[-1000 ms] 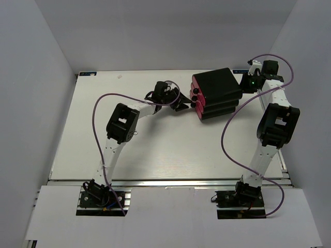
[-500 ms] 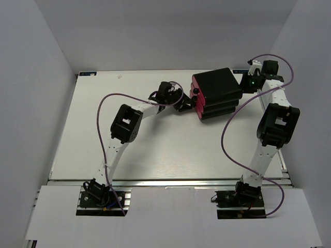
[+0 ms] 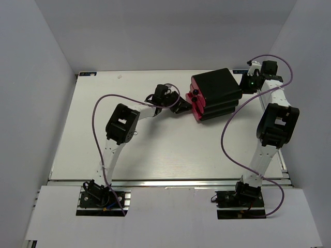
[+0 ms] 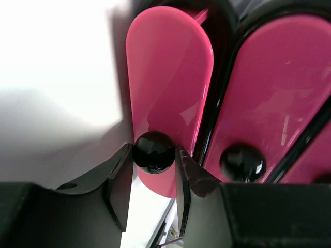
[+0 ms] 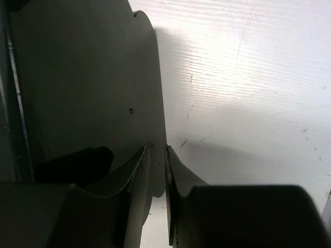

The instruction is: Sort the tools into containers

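The black cabinet (image 3: 217,85) sits at the upper right of the bench (image 3: 129,150) in the top view. Its stack of pink-red drawers (image 3: 195,101) faces left, each with a round black knob. The left claw (image 3: 183,107) reaches in from the left and meets that drawer face low in the stack. In the left wrist view its two dark fingers (image 4: 120,181) are clamped on a glossy black knob (image 4: 153,151) at the lower centre of the frame. This knob belongs to a drawer (image 4: 168,67) with a smooth, shiny pink front and rounded ends. Just to the right, behind a black frame bar, a second drawer (image 4: 279,88) shows its own knob (image 4: 242,161). The right claw (image 3: 248,82) is at the cabinet's far right corner. In the right wrist view its fingers (image 5: 139,178) are nearly together, by the edge of the cabinet's dark wall (image 5: 83,88), with white bench (image 5: 248,77) on the right.
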You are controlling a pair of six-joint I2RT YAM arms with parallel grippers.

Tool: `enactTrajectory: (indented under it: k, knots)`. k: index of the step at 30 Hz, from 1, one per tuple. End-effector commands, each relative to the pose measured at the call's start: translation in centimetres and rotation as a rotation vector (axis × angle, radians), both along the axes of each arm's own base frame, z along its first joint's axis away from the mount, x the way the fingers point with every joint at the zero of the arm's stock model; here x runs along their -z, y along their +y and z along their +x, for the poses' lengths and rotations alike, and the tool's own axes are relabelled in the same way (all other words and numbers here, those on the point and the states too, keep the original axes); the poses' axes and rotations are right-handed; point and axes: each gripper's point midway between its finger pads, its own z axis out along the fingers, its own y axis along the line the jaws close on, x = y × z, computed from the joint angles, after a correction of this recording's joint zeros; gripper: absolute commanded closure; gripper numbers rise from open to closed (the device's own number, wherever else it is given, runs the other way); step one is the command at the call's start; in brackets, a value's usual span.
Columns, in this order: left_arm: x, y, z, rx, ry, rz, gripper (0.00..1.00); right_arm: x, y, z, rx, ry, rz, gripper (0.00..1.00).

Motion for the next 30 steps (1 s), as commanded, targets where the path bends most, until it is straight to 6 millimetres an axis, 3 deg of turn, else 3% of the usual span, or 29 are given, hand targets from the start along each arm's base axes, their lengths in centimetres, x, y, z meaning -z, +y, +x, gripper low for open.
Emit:
enactTrajectory:
  k: [1,2,3,6,12,15,16,19,23,25,28,30]
  knots:
    - [-2.1,3.5,-0.7,-0.048,-0.033,0.075,0.85,0.9,0.5,-0.7,-0.012,0.037,-0.017,0.76]
    - [-2.0,4.3,-0.7,-0.063,-0.035,0.086,0.84,1.0,0.6,-0.8,-0.013,0.041,-0.017,0.76]
    - [-0.6,5.9,-1.0,-0.094,-0.004,0.116,0.82,1.0,0.6,-0.8,-0.012,0.041,-0.019,0.76]
    - [-1.2,8.3,-0.7,-0.138,-0.007,0.130,0.70,1.0,0.5,-0.8,-0.011,0.040,-0.020,0.76]
    - [-1.2,10.1,-0.9,-0.148,-0.010,0.173,0.46,1.1,0.4,-0.8,-0.010,0.042,-0.026,0.76]
    - [-1.9,10.1,-0.7,-0.132,-0.032,0.183,0.29,0.7,0.6,-0.8,-0.023,0.030,-0.026,0.59]
    - [-2.3,10.2,-0.3,-0.144,-0.046,0.193,0.26,0.1,0.4,-0.8,-0.021,0.018,-0.032,0.49]
    - [-3.6,11.5,0.0,-0.175,-0.064,0.246,0.22,-1.6,-0.5,-0.3,0.008,-0.032,-0.073,0.32]
    - [-5.2,15.3,0.9,-0.259,-0.106,0.399,0.19,-4.6,-3.2,0.8,0.099,-0.133,-0.190,0.27]
    - [-7.6,16.5,1.4,-0.292,-0.155,0.448,0.19,-7.2,-4.4,1.6,0.137,-0.218,-0.250,0.25]
    - [-8.8,18.9,1.6,-0.331,-0.179,0.550,0.22,-10.7,-6.1,2.5,0.198,-0.324,-0.336,0.25]
    - [-10.1,20.4,1.3,-0.352,-0.196,0.575,0.34,-12.7,-6.7,2.9,0.220,-0.382,-0.368,0.26]
